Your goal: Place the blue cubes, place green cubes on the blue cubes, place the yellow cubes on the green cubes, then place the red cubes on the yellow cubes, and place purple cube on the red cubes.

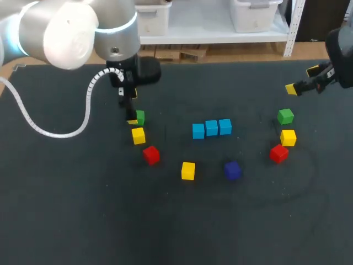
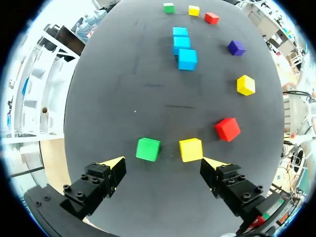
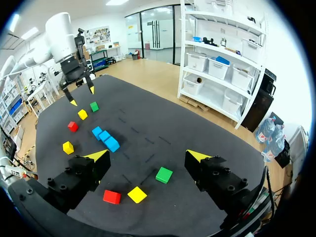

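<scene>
— Dark and matte, the bench (image 1: 71, 221) is carrying every cube singly on its top. The three blue cubes (image 1: 212, 128) are sitting at its middle in a tight row, sides touching, bright turquoise against the black.

— What is lying around them?

— Toward the left edge, the left green cube (image 1: 140, 117), left yellow cube (image 1: 138, 135) and left red cube (image 1: 151, 155) are trailing toward the near edge, close but apart. Toward the right edge, the right green cube (image 1: 285, 116), right yellow cube (image 1: 288, 137) and right red cube (image 1: 278, 153) are bunching the same way. Between the blue row and the near edge, the lone yellow cube (image 1: 188, 170) and the purple cube (image 1: 232, 170) are sitting apart.

— And the grippers?

— The left gripper (image 2: 162, 164) is hanging over the left green cube, fingers spread wide and pinching nothing. That cube and its yellow neighbour are lying just ahead of the tips. The right gripper (image 3: 148, 156) is hovering toward the far right corner, beyond the right green cube, fingers likewise splayed and holding nothing.

— Room for moving?

— A wide band of bench top is running along the near edge, and another is lying between the blue row and the far edge.
</scene>
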